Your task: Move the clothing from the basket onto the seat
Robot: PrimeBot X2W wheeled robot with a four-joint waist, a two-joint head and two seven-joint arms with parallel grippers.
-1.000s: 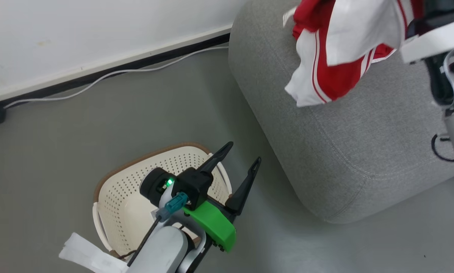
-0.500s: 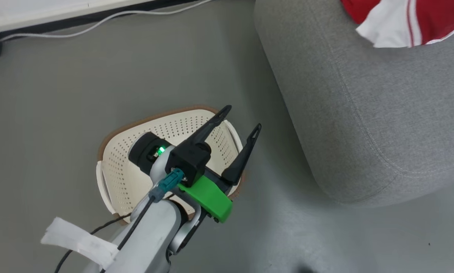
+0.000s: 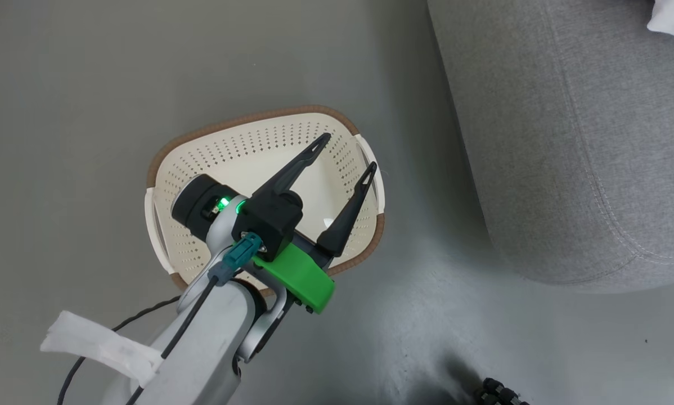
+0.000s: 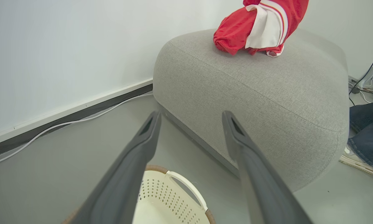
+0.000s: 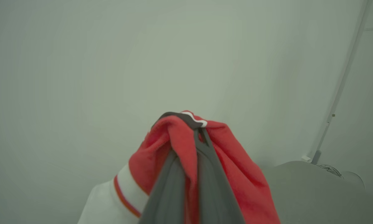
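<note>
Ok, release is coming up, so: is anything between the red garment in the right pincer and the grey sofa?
Nothing visible. The red-and-white thin-fabric sports garment, clamped in the shut right pincer, hangs over the large grey fabric sofa; its lower folds seem to touch the top.

Bare floor [image 3: 89, 84] open left of and beyond the basket [image 3: 224, 152]; grey sofa [image 3: 567, 140] stands as barrier near its right.

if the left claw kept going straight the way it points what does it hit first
Probably the low grey side of the seat; the open left claw hangs over the basket, with floor between. Depth is unclear.
</note>
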